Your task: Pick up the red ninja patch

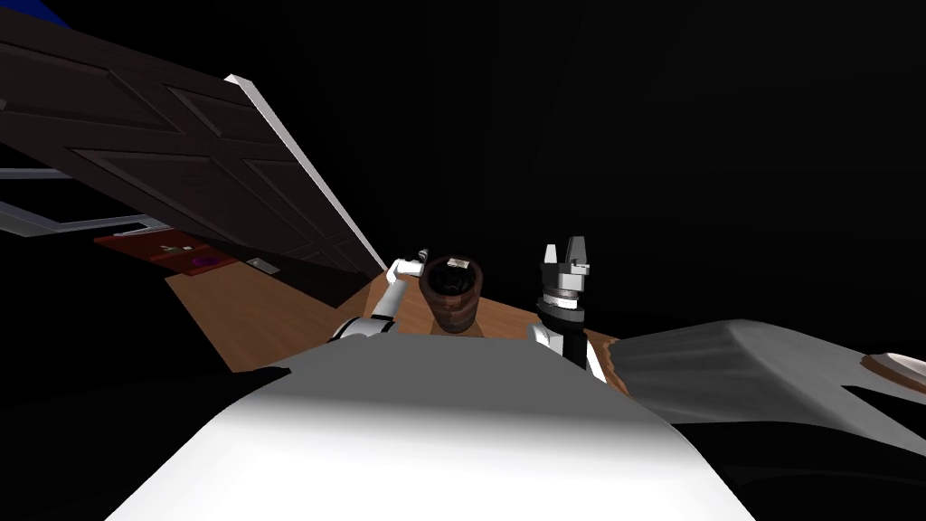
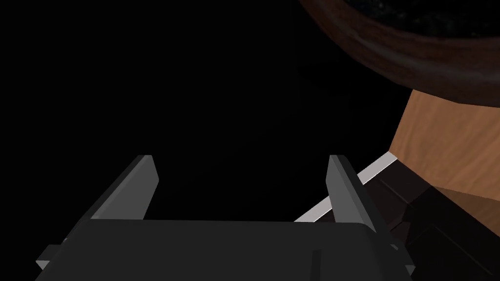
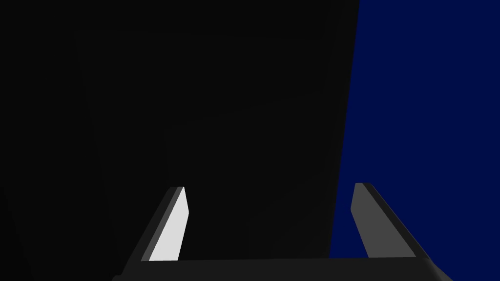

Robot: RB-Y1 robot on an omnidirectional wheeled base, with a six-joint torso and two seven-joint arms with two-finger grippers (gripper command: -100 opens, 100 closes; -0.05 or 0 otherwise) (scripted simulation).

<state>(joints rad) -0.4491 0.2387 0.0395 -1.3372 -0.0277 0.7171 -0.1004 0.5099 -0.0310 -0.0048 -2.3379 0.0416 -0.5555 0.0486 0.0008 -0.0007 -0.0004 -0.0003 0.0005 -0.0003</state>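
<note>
Far to my left, below the edge of the dark panelled door (image 1: 181, 163), a red slab (image 1: 145, 246) carries small things (which of them, if any, is the red ninja patch I cannot tell). My left gripper (image 2: 241, 163) is spread beside the brown pot (image 1: 452, 289); my right gripper (image 3: 268, 188), right of the pot, is spread too, holding nothing.
</note>
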